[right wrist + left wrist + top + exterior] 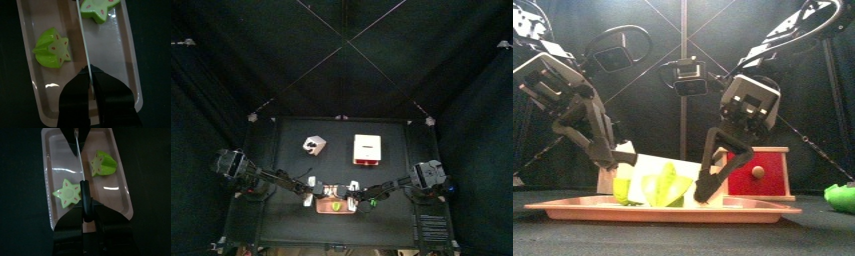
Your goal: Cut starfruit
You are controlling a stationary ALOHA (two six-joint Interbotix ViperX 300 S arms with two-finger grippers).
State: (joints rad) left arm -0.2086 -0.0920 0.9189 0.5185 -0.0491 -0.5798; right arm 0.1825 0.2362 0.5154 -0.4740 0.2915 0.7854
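Observation:
The starfruit lies in two yellow-green pieces on the salmon-pink board (pixel 760 208). The left wrist view shows a star-shaped slice (pixel 68 192) and a thicker chunk (pixel 103 164). The right wrist view shows the same pair, one piece (pixel 53 48) beside the jaws and the other piece (pixel 99 9) farther off. In the front view the pieces (pixel 663 185) stand between the two grippers. My left gripper (pixel 591 130) and right gripper (pixel 708 192) both hang low over the board the left with jaws partly open and the right with jaws nearly closed, holding nothing. Each also shows in its own wrist view, left (pixel 81 173) and right (pixel 85 60).
A cream-and-red box (pixel 368 148) stands behind the board, with a small white object (pixel 313 146) to its left. A bright-green tool (pixel 838 197) lies on the table right of the board (pixel 331 206).

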